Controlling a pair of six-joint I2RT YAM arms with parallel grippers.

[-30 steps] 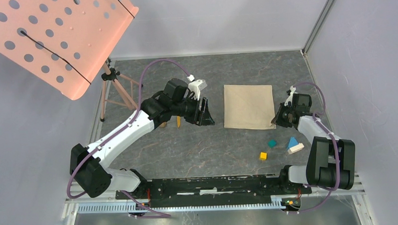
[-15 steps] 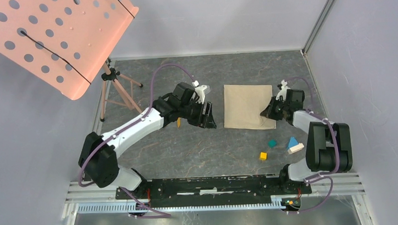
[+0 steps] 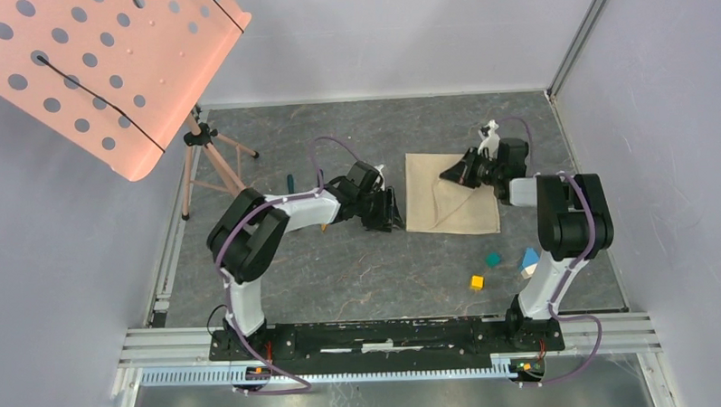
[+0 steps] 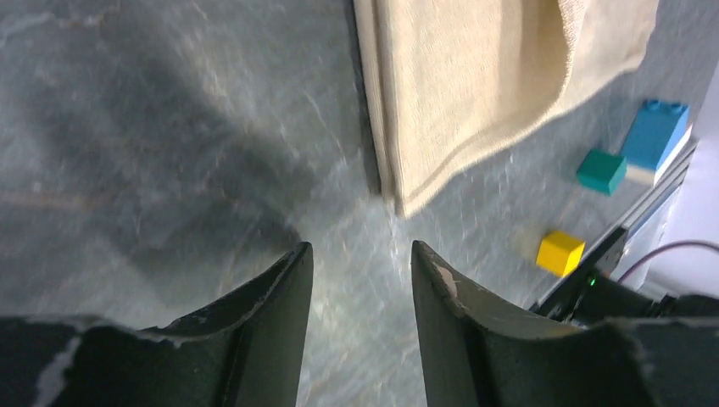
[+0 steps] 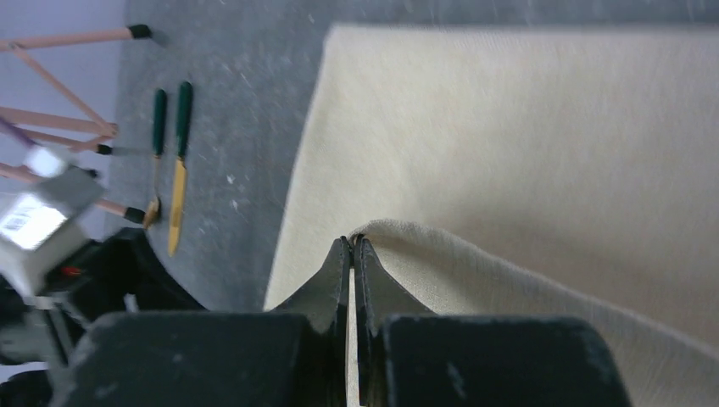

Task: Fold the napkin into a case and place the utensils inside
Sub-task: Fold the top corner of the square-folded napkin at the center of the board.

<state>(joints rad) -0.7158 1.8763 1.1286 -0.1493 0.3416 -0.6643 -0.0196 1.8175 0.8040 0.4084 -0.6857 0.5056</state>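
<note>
The beige napkin (image 3: 443, 201) lies flat right of centre. My right gripper (image 3: 450, 174) is shut on a pinched corner of it, held up over the cloth; in the right wrist view the shut gripper (image 5: 352, 242) grips a raised fold of the napkin (image 5: 509, 127). My left gripper (image 3: 395, 219) stands open at the napkin's near left corner, and its wrist view shows the open gripper (image 4: 362, 254) over bare table just short of the napkin (image 4: 458, 85). The gold spoon (image 5: 157, 127) and the gold knife (image 5: 179, 161) lie side by side left of the cloth. From above, only a teal handle (image 3: 290, 181) and a gold tip show.
A pink perforated stand (image 3: 99, 68) on a tripod (image 3: 212, 163) fills the far left. Yellow (image 3: 476, 282), teal (image 3: 493, 259) and blue (image 3: 529, 255) blocks lie near the right arm's base; the same yellow (image 4: 560, 253) and teal (image 4: 601, 170) blocks show past the napkin.
My right gripper has closed on the napkin's near right corner and drawn it up and leftwards over the cloth. The left gripper has moved right to the napkin's near left corner, jaws narrower.
</note>
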